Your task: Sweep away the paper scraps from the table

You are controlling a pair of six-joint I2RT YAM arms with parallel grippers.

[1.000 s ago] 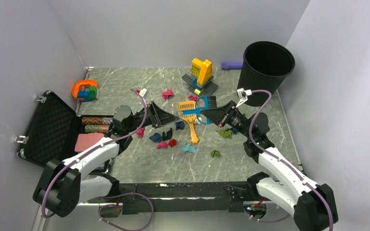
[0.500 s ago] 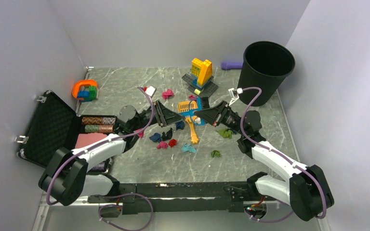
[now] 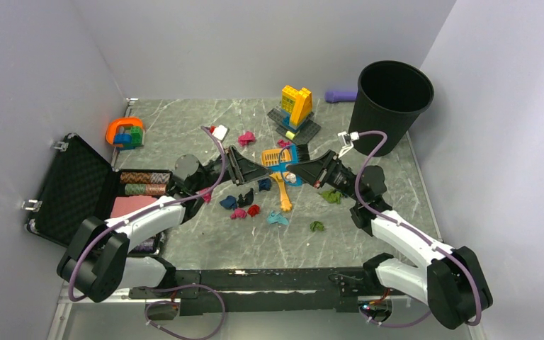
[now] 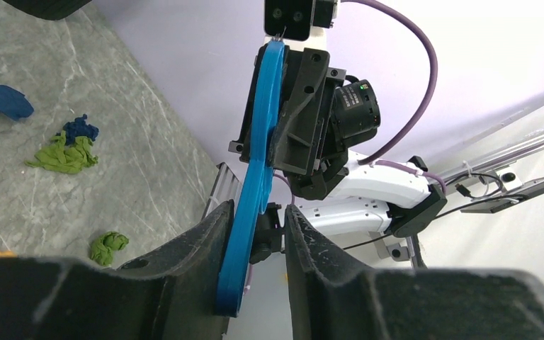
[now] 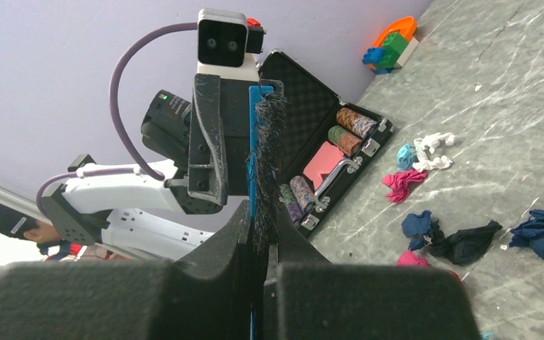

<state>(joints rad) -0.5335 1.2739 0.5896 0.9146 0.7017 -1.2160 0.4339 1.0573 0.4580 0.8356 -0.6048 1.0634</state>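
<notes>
The right gripper (image 5: 261, 237) clamps the small blue plastic hand brush (image 4: 263, 120) above the dark grey marble-patterned table (image 3: 184, 127). The left gripper (image 4: 255, 221) narrowly brackets its handle; whether it pinches is unclear.

Table (image 3: 184, 134): paper scraps (image 3: 229, 202), orange dustpan (image 3: 284, 195), black bin (image 3: 389, 106), brick builds (image 3: 296, 105).

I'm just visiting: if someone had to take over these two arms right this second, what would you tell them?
Right gripper: shut on the blue hand brush near its bristles, holding it above the table.
Left gripper: fingers on either side of the brush handle; whether it grips is unclear.
Paper scraps: scattered mid-table around the yellow dustpan; black bin at the far right.
Done: brush is off the table.
Left: all the sweeping; no scraps gathered.
</notes>
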